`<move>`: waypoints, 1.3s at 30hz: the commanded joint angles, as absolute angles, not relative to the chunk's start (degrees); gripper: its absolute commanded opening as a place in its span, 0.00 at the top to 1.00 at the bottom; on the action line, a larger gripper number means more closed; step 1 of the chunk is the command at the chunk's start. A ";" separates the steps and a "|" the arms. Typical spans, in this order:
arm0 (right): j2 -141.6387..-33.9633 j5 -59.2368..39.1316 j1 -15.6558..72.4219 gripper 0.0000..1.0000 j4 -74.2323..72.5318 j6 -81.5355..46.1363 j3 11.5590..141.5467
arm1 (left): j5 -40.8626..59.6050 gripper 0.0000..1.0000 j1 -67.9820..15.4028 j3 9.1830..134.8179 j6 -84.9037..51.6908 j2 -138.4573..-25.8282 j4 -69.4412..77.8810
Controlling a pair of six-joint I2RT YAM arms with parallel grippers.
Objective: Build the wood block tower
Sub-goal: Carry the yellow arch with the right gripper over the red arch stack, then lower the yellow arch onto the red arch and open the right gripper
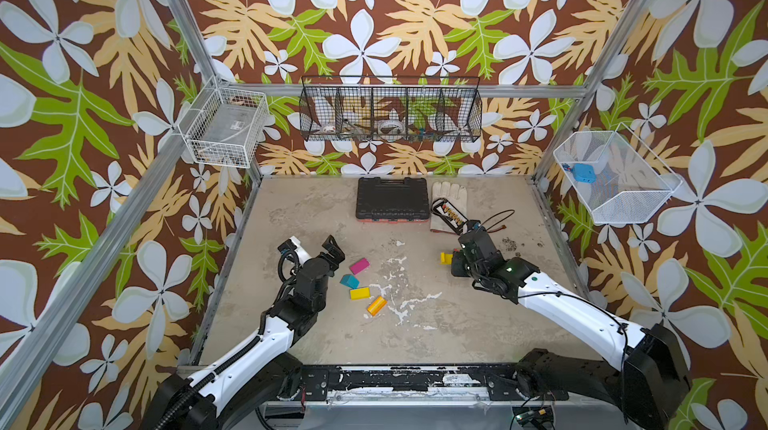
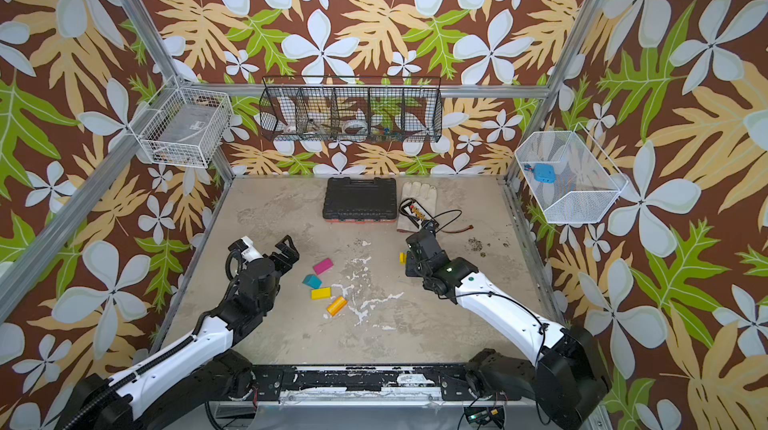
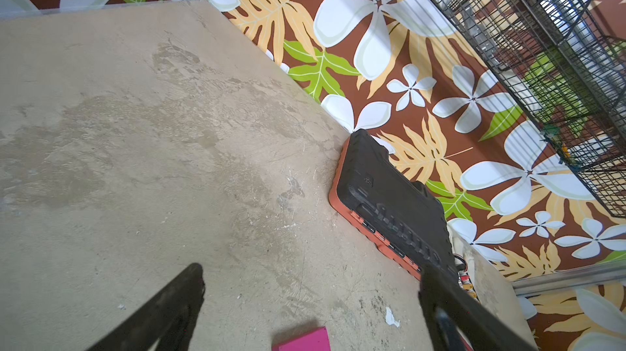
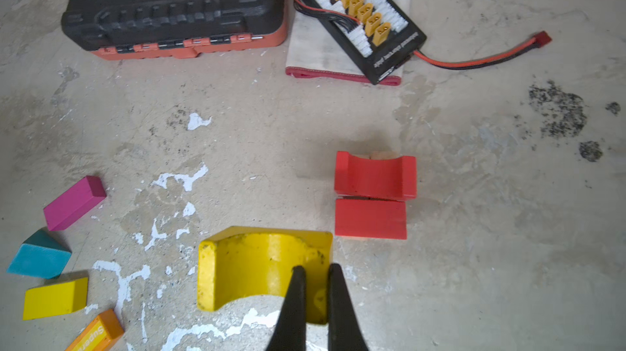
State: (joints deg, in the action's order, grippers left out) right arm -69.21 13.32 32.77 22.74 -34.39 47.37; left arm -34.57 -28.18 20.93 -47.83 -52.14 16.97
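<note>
The left claw [image 3: 310, 271] hangs spread wide and empty, likely readied for the magenta brick [image 1: 359, 266] just beside its tips. The teal wedge [image 1: 350, 281], yellow brick [image 1: 360, 293] and orange half-cylinder [image 1: 377, 306] are strung out a little further from it on the desk [image 1: 415, 324]. The right claw [image 4: 316, 274] pinches narrow on one leg of the yellow arch [image 4: 250, 264] — a thin wall its jaws can span. Just ahead of it sit the red arch [image 4: 375, 174] and red brick [image 4: 371, 218], touching — probably where the stacking starts.
</note>
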 commanded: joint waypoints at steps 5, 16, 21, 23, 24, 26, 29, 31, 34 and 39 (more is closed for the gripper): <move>-69.59 9.86 28.95 1.00 21.58 -33.06 46.76 | -35.07 0.00 -28.13 20.83 -47.64 -52.01 18.34; -73.58 8.34 26.46 1.00 19.81 -31.99 48.05 | -31.07 0.00 -28.12 21.50 -45.65 -52.06 19.14; -75.74 8.00 26.37 1.00 19.51 -31.66 49.43 | -26.48 0.00 -28.12 22.36 -43.56 -53.31 20.30; -76.44 7.91 26.37 1.00 19.60 -31.48 50.30 | -25.21 0.00 -28.12 23.08 -43.00 -54.05 20.14; -76.70 7.89 26.37 1.00 19.60 -31.38 50.52 | -24.77 0.00 -28.12 23.43 -42.85 -54.41 19.97; -77.33 7.91 26.37 1.00 19.47 -31.25 50.91 | -24.05 0.00 -28.12 24.12 -42.49 -55.06 19.52; -77.95 8.09 26.37 1.00 19.10 -31.28 50.82 | -22.84 0.00 -28.12 24.76 -41.95 -55.88 19.42; -78.29 8.09 26.39 1.00 18.74 -31.29 50.54 | -21.79 0.00 -28.12 25.04 -41.54 -56.47 19.68; -78.89 8.22 26.37 1.00 18.46 -31.29 50.34 | -20.19 0.00 -28.13 25.40 -41.00 -57.36 20.16; -79.40 8.42 26.41 1.00 18.47 -31.20 50.38 | -18.64 0.00 -28.12 26.17 -40.61 -58.71 20.29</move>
